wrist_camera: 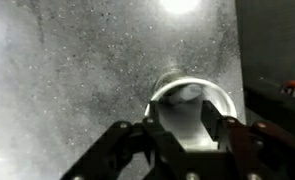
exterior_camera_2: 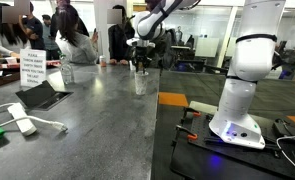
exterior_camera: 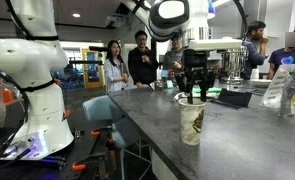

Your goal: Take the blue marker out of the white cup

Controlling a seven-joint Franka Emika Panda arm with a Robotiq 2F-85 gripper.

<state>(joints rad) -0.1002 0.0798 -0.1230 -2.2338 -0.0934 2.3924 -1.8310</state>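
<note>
The white cup stands upright on the grey speckled counter, and it shows in both exterior views. In the wrist view I look down into its open mouth. My gripper hangs just above the cup's rim. In the wrist view its fingers are partly spread, both over the cup's mouth, and it is open. I cannot make out the blue marker; the inside of the cup shows only a blurred grey shape.
A clear plastic bottle and steel urns stand at the far end. A sign, a tablet and a white device with a cable lie on the counter. Several people stand behind it. The robot base is beside the counter.
</note>
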